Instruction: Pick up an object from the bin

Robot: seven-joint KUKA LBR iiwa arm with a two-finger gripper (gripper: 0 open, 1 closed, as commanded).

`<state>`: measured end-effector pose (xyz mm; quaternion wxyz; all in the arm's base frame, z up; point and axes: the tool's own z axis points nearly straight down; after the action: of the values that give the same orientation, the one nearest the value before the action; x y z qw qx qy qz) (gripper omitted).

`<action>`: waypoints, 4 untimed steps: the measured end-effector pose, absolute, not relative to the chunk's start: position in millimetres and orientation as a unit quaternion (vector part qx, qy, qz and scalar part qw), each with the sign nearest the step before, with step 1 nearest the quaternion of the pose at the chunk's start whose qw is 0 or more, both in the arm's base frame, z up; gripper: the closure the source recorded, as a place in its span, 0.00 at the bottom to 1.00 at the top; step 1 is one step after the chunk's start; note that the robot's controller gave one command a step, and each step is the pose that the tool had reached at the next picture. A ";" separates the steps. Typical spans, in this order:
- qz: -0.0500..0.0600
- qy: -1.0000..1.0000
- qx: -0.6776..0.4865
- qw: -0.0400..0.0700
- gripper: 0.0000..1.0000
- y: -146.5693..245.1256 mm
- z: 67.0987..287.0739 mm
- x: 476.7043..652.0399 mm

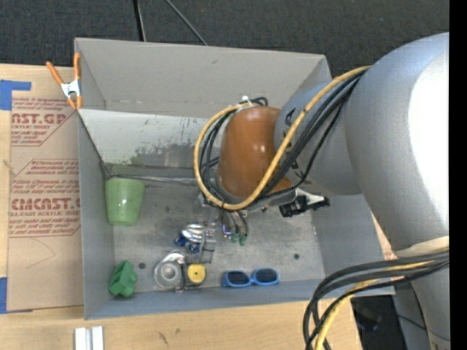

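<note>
My gripper (232, 230) hangs under the arm's orange cover, low over the middle of the bin floor. Just left of it, and close to touching, lies a small shiny silver and blue thing (193, 238). Below that sit a round silver piece (168, 273) and a small yellow disc (195, 273) side by side. A pair of blue toy sunglasses (250, 277) rests near the bin's front wall, below the gripper.
A pale green plastic cup (123, 200) lies on its side by the left wall. A crumpled dark green thing (122, 279) sits in the front left corner. The arm and its cables cover the right half of the bin.
</note>
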<state>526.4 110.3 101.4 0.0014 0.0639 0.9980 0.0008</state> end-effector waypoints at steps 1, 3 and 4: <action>0.001 0.986 0.166 0.000 0.00 124.6 104.7 528.4; 0.001 0.963 0.271 0.000 0.00 107.6 70.1 521.0; 0.001 0.963 0.271 0.001 1.00 107.1 70.3 521.6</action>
<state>521.6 107.1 70.3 0.0014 0.2711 0.9626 0.0005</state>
